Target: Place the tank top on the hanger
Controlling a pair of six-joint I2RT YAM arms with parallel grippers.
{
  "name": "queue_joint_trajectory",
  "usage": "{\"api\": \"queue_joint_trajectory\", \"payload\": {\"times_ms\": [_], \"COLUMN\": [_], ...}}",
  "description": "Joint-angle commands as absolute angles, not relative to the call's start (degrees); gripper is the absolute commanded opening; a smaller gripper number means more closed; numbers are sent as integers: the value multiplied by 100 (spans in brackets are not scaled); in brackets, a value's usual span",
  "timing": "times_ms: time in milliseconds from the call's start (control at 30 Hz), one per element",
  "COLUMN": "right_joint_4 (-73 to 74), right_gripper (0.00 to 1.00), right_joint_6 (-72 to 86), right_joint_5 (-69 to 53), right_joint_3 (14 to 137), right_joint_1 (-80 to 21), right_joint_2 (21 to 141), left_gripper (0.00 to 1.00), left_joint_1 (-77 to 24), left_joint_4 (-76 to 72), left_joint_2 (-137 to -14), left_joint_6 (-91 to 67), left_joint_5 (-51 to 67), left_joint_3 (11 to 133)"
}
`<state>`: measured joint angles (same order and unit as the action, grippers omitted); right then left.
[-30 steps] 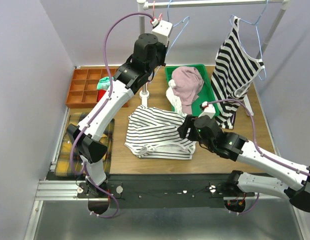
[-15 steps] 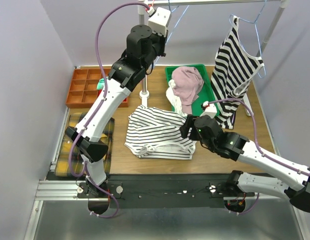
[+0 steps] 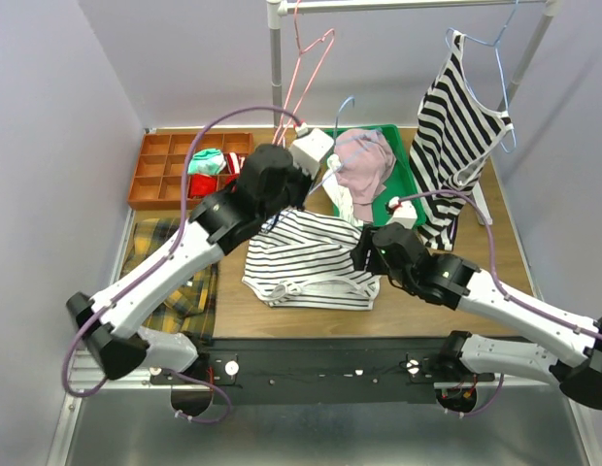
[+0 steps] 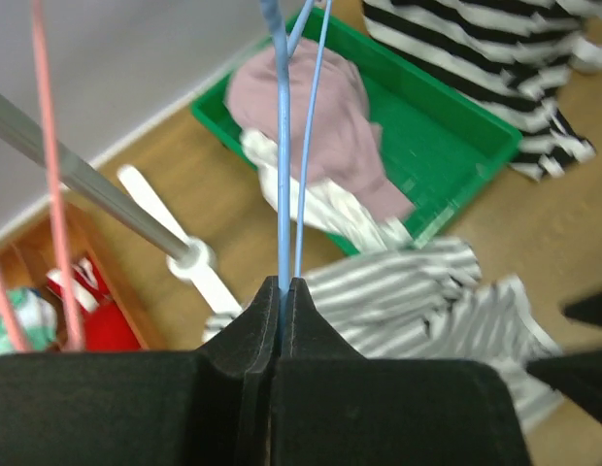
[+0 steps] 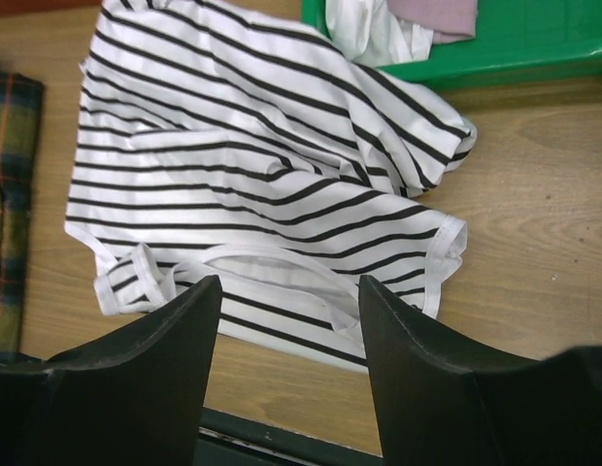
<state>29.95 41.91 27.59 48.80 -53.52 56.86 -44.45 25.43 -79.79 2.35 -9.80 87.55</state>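
The tank top [image 3: 311,254] lies crumpled flat on the wooden table, and also shows in the right wrist view [image 5: 272,165] and the left wrist view [image 4: 427,301]. My left gripper [image 3: 320,160] is shut on the light-blue hanger [image 4: 282,194], pinching its wire between the jaws. It holds the hanger over the tank top's far edge, and the hook [image 3: 343,101] sticks up above the gripper. My right gripper [image 5: 289,291] is open and empty, hovering over the tank top's near right part [image 3: 364,254].
A green bin [image 3: 406,184] holds a pink garment [image 3: 364,155] behind the tank top. A bold-striped top [image 3: 461,126] hangs at the right. A pink-red hanger [image 3: 306,58] hangs on the rail by the rack pole [image 3: 276,68]. An orange tray [image 3: 170,165] and plaid cloth [image 3: 175,262] lie left.
My left arm has come down from the rail with the blue hanger to well above the tank top's far edge. The pink-red hanger stays on the rail. The right arm has hardly moved.
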Motion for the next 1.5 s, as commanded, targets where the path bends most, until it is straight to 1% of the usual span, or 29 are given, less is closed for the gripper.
{"api": "queue_joint_trajectory", "payload": {"times_ms": [0, 133, 167, 267, 400, 633, 767, 833, 967, 1000, 1067, 1100, 1200, 1300, 1467], "right_joint_4": [2761, 2699, 2690, 2689, 2751, 2926, 2813, 2760, 2690, 2689, 2681, 2715, 2768, 2821, 2865], "right_gripper": [65, 63, 63, 61, 59, 61, 61, 59, 49, 43, 38, 31, 23, 19, 15], "right_joint_6": [4043, 4139, 4192, 4508, 4947, 5299, 5414, 5484, 5651, 5712, 5765, 5809, 5871, 5906, 5889], "right_joint_5": [2303, 2110, 2057, 1908, 1670, 2214, 2355, 2338, 2259, 2233, 2215, 2232, 2311, 2408, 2531], "right_joint_3": [4860, 4712, 4520, 4089, 3719, 3612, 3507, 3402, 3016, 2962, 2883, 2848, 2778, 2795, 2900], "right_joint_1": [-5344, -5344, -5344, -5344, -5335, -5344, -5335, -5344, -5344, -5344, -5344, -5344, -5344, -5344, -5344], "right_joint_2": [6257, 6504, 6487, 6425, 6460, 6434, 6469, 6469, 6329, 6259, 6100, 6047, 5898, 5819, 5801], "left_gripper": [0, 0, 0, 0, 0, 0, 0, 0, 0, 0, 0, 0, 0, 0, 0], "left_joint_1": [-4886, -5168, -5238, -5247, -5256, -5326, -5641, -5748, -6011, -6064, -6108, -6134, -6310, -6451, -6513], "left_joint_4": [2908, 3811, 3997, 4595, 5044, 5510, 5686, 5739, 5739, 5748, 5739, 5739, 5739, 5766, 5792], "left_joint_2": [-6725, -5855, -5575, -5240, -5072, -4852, -4799, -4773, -4772, -4825, -4982, -5053, -5299, -5457, -5555], "left_joint_6": [-438, -624, -633, -589, -501, -501, -431, -396, -396, -396, -369, -369, -343, -325, -308], "left_joint_5": [-1204, -1117, -1108, -888, -809, -369, -264, -62, -9, -9, 158, 184, 228, 141, 105], "left_joint_3": [7587, 6997, 6883, 6777, 6645, 6609, 6653, 6636, 6478, 6486, 6486, 6486, 6504, 6548, 6574]}}
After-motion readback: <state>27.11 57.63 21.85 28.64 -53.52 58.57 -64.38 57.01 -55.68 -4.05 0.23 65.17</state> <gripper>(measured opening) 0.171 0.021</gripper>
